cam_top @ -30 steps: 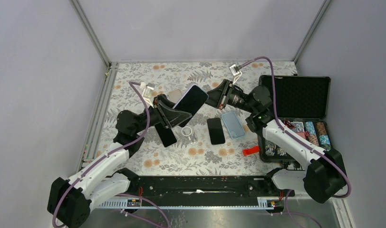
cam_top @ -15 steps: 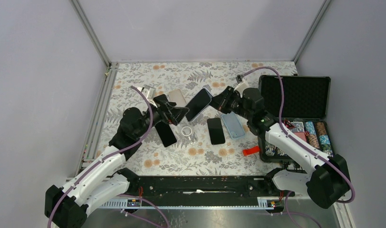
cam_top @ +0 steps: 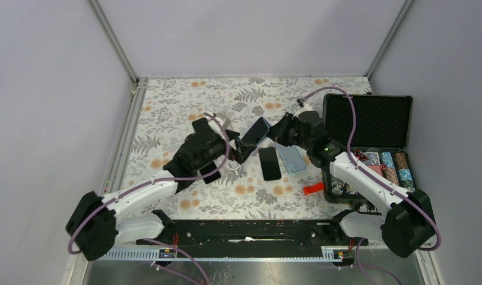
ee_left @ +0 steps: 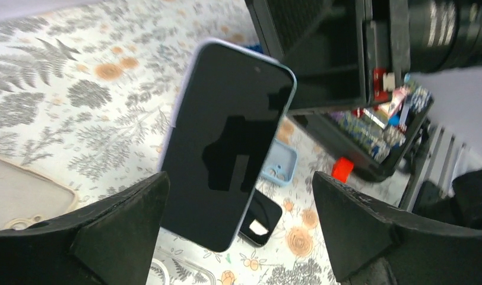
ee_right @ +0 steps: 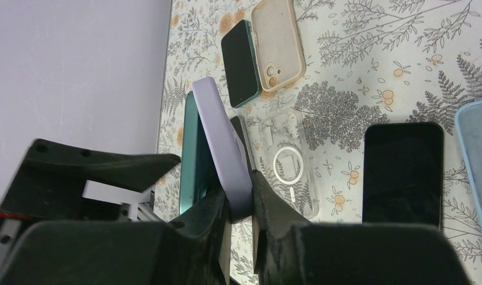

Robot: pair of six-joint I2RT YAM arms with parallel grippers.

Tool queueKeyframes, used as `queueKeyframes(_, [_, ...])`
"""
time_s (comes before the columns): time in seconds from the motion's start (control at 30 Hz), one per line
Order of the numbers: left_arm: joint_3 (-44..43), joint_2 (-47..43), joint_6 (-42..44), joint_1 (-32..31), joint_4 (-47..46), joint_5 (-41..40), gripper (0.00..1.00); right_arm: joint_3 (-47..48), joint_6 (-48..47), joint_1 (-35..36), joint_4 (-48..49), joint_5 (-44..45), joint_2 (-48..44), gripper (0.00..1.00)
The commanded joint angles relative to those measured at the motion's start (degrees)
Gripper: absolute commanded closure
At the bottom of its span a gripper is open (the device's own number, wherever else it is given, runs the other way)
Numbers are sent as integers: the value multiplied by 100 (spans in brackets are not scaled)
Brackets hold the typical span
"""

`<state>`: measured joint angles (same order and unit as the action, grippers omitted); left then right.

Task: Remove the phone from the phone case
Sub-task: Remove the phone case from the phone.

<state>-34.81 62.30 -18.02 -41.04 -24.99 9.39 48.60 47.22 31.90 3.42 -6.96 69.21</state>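
The phone in its lilac case (cam_top: 255, 132) is held tilted in the air above the floral table. My right gripper (cam_top: 274, 132) is shut on its edge; in the right wrist view the fingers (ee_right: 268, 208) pinch the lilac case (ee_right: 222, 142). My left gripper (cam_top: 241, 152) is open just below and left of the phone. In the left wrist view the phone's dark screen (ee_left: 227, 142) faces the camera between the wide-open fingers (ee_left: 108, 219), which do not touch it.
On the table lie a black phone (cam_top: 269, 163), a light blue case (cam_top: 291, 155), a clear ring-marked case (cam_top: 234, 164), another dark phone (cam_top: 208, 172) and a red piece (cam_top: 313, 188). An open black case of chips (cam_top: 369, 127) stands at the right. A beige case (ee_right: 278, 44) lies farther off.
The right gripper has carried the phone lower and to the right. The left arm has moved lower, and its open gripper now sits under the phone.
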Motion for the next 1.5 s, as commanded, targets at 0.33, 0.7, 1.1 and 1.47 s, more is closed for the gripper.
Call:
queueKeyframes(0.33, [-662, 994, 1026, -563, -846, -320, 15, 275, 524, -68, 510, -416, -31, 100])
queueKeyframes(0.7, [-788, 1067, 1154, -572, -636, -379, 43, 321, 521, -92, 539, -847, 18, 100])
queueKeyframes(1.1, [-1076, 1276, 1626, -572, 29, -599, 38, 464, 388, -151, 259, -1294, -50, 100])
queueKeyframes(1.47, [-1490, 1495, 1758, -572, 677, -1065, 74, 514, 84, -186, -26, -1456, -73, 100])
